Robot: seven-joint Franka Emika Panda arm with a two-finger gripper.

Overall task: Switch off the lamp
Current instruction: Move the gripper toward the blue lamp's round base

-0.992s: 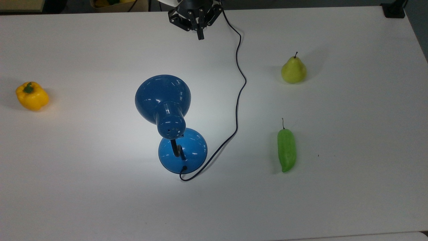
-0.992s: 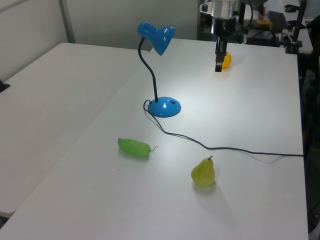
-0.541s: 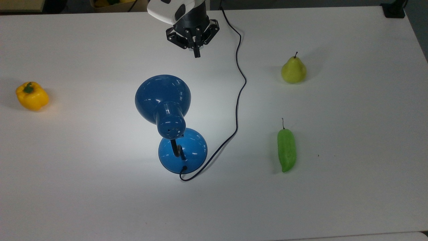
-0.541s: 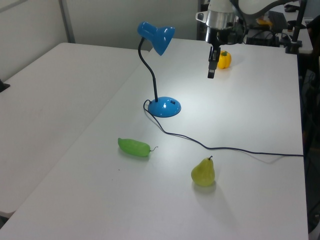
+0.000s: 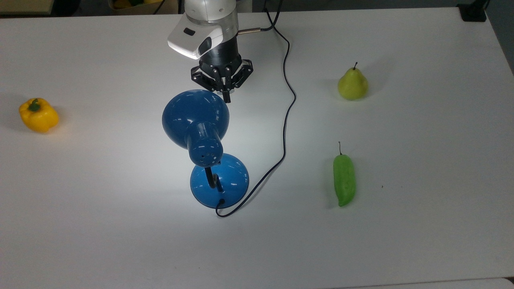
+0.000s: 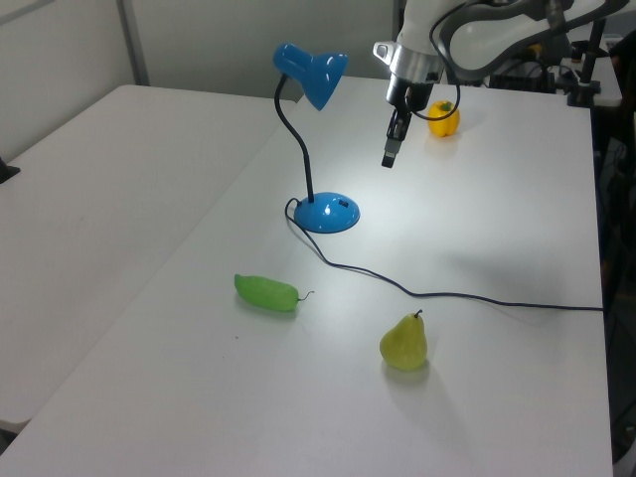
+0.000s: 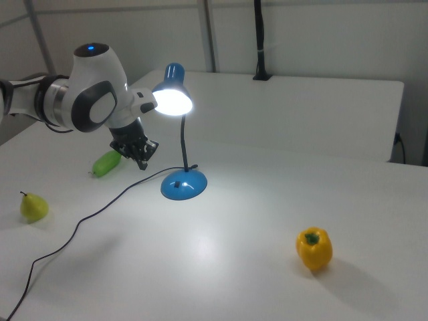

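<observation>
Lamp [image 5: 204,148] lit, standing mid-table [image 5: 401,241] with its shade's glow visible in the right view, cord [image 5: 286,120] trailing away; gripper [image 5: 227,97] clenched with nothing between its fingers, hovering just beside the shade's rim in the top view.

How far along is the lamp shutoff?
Nothing is done: the lamp glows, lighting the table. In hand: the gripper, fingers shut, hangs in the air beside the shade, touching nothing. Left: reach the switch, likely on the base, and press it.
</observation>
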